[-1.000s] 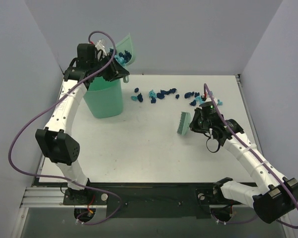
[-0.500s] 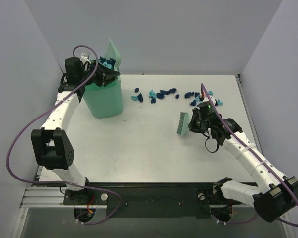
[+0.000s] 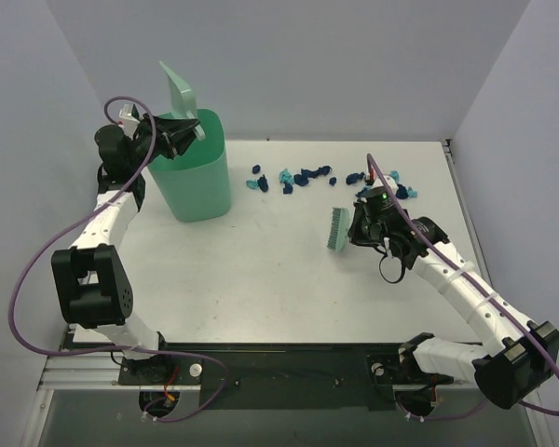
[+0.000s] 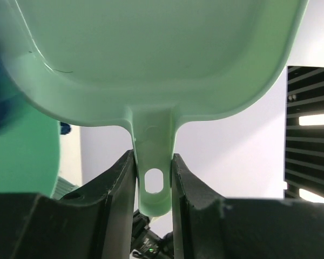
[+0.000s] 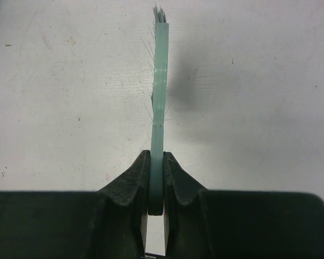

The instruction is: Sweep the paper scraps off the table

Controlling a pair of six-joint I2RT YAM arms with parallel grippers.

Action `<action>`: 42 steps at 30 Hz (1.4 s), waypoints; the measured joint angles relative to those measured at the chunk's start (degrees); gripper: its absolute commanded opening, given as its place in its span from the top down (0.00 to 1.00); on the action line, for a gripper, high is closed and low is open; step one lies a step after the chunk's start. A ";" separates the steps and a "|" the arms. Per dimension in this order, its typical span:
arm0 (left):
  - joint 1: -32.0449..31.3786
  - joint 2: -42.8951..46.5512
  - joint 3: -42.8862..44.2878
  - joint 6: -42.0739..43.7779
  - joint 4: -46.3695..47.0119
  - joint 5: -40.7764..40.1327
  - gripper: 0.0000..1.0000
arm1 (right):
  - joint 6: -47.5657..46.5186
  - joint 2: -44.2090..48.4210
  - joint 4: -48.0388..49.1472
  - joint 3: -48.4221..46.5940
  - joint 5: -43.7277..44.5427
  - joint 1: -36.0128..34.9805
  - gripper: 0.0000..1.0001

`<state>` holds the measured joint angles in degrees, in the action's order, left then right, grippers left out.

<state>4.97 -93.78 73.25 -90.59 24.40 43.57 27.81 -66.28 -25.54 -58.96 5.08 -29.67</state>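
My left gripper is shut on the handle of the mint-green dustpan, held tipped up over the tall mint-green bin. In the left wrist view the pan fills the top and its handle sits between my fingers; a blurred blue bit shows at the left edge. My right gripper is shut on the mint-green brush, held over the white table; it also shows edge-on in the right wrist view. Navy and turquoise paper scraps lie in a row at the table's back, more at the right.
The bin stands at the table's back left corner. Grey walls close in the back and both sides. The table's right edge runs near my right arm.
My left arm swung the dustpan left and tipped it upright over the bin; the scraps that lay in it no longer show. My right gripper with the brush shifted slightly left.
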 measured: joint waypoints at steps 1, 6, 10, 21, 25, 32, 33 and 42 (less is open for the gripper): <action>0.00 0.00 -0.28 -1.25 1.44 0.02 1.00 | 0.00 -0.11 0.00 -0.20 0.15 -0.09 1.00; -0.22 0.00 -1.38 -6.03 5.81 0.22 1.00 | -0.20 -0.33 -0.02 -0.39 0.98 -0.59 1.00; -0.22 0.00 -2.75 -8.59 7.32 0.22 1.00 | -0.31 -0.81 -0.04 -0.48 1.60 -0.83 1.00; -0.37 1.40 -2.19 -0.63 -2.14 0.68 1.00 | -0.37 -2.05 -0.39 -4.37 2.93 -1.25 1.00; -0.92 3.26 1.86 10.86 -15.43 0.31 1.00 | 0.57 -4.28 0.35 -7.15 3.21 -1.25 1.00; -6.27 5.99 13.90 33.07 -39.78 -5.77 1.00 | 1.55 -7.13 2.23 -11.10 5.73 -1.11 1.00; -8.15 6.29 15.56 36.06 -43.06 -7.50 1.00 | 1.77 -7.34 2.27 -11.82 6.16 -0.96 1.00; -28.15 8.70 17.81 55.17 -64.61 -26.36 1.00 | 5.60 -9.20 8.94 -14.86 6.16 6.43 1.00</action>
<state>-23.18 -85.08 91.07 -35.42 -40.21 17.21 33.41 -75.48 -16.60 -73.82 11.25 -23.24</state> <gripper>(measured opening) 0.353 0.070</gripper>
